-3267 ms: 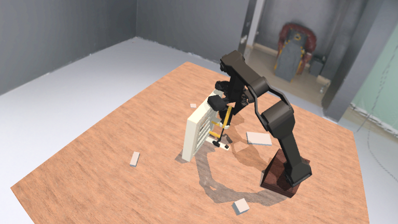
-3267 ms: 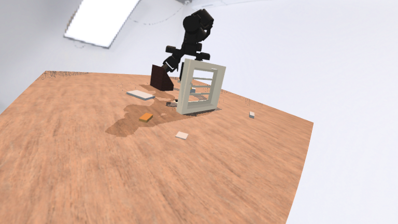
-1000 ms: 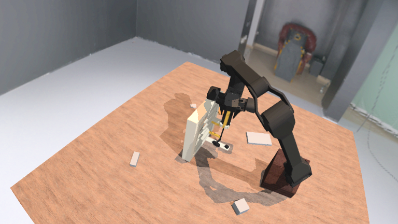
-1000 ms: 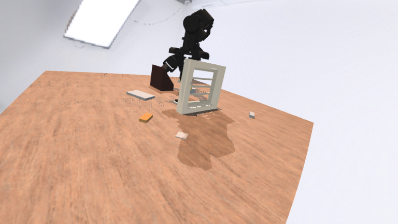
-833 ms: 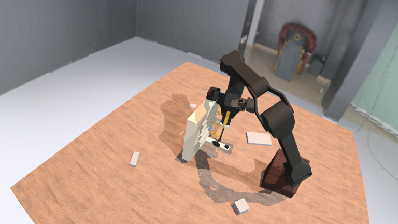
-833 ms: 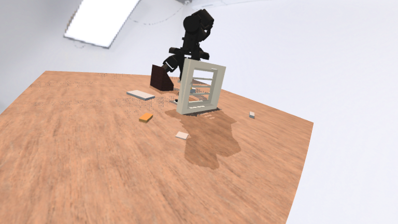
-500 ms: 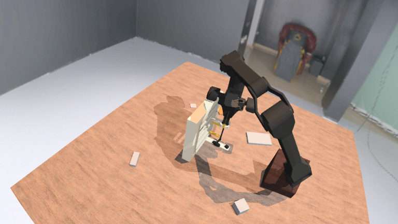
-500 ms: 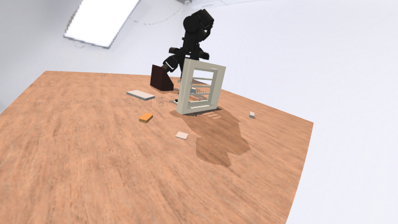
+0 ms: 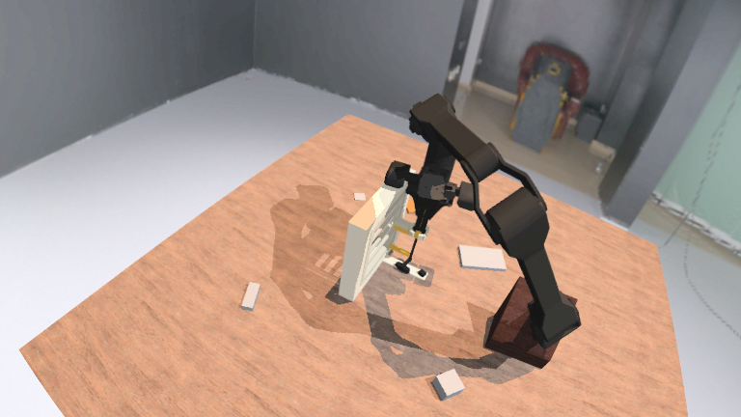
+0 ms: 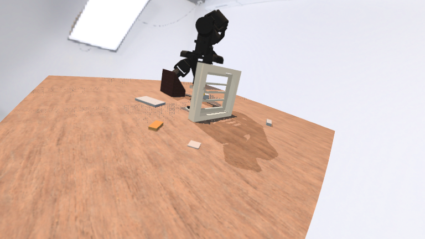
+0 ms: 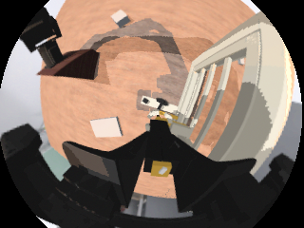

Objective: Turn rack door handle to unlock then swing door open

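Black and angular, the arm (image 9: pixel 455 136) (image 10: pixel 203 42) arches above the desk (image 9: pixel 179 336) (image 10: pixel 125 176) (image 11: pixel 128 76), its end effector (image 9: pixel 419 229) (image 11: pixel 159 136) pointing down, pinching the upright handle (image 9: pixel 417 235) (image 11: pixel 161 168) just beside the pale frame (image 9: pixel 355 259) (image 10: pixel 195 98) (image 11: pixel 266 76).

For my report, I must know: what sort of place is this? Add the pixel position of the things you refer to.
Probably a robot test room: an arm (image 9: pixel 516 227) (image 10: pixel 205 40) on a wooden table (image 9: pixel 179 259) (image 10: pixel 125 176), with plain grey walls (image 9: pixel 355 18) and a bright panel light (image 10: pixel 109 10).

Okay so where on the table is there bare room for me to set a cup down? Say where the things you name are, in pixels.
There's bare wood between the white slab (image 9: pixel 480 258) (image 10: pixel 150 100) (image 11: pixel 106 127) and the orange block (image 10: pixel 155 125), and a wide stretch on the near side of the small white tile (image 9: pixel 359 196) (image 10: pixel 194 144) in the exterior view. It's crowded around the frame (image 9: pixel 356 259) (image 10: pixel 195 98) (image 11: pixel 263 66) and gripper (image 9: pixel 419 227).
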Tool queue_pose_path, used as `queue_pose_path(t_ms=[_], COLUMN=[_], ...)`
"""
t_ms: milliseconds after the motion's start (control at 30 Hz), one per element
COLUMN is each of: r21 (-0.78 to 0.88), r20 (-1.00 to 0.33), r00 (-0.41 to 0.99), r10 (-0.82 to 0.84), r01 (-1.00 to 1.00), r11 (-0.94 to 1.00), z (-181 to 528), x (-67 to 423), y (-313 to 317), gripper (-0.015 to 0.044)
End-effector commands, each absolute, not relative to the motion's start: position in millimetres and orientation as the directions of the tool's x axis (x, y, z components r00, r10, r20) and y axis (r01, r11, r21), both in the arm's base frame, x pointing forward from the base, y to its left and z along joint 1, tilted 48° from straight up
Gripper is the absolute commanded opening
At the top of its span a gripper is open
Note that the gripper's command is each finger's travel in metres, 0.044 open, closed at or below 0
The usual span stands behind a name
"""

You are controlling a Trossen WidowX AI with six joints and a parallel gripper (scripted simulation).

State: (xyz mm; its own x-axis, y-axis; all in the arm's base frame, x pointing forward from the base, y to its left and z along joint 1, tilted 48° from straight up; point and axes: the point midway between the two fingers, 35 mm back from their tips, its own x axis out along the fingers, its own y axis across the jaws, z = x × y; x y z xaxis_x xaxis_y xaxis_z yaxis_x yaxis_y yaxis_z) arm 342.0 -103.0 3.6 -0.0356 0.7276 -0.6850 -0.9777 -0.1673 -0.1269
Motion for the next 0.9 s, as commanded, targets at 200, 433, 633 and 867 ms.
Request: queue_pose_path(t_ms=[200, 433, 633, 867], r21=[-0.025, 0.087, 0.185, 0.286], r20=[-0.683, -0.683, -0.683, -0.683], r00=[-0.035, -0.036, -0.036, -0.037], r10=[0.729, 0.729, 0.729, 0.730], r01=[-0.997, -0.996, -0.975, -0.933], r11=[-0.072, 0.033, 0.125, 0.221], z=[5.4, 7.6, 10.7, 15.6], x=[336.3, 329.2, 320.4, 307.7], y=[-101.5, -99.8, -97.3, -93.1], gripper=[0.0021, 0.0021, 0.0021, 0.0021])
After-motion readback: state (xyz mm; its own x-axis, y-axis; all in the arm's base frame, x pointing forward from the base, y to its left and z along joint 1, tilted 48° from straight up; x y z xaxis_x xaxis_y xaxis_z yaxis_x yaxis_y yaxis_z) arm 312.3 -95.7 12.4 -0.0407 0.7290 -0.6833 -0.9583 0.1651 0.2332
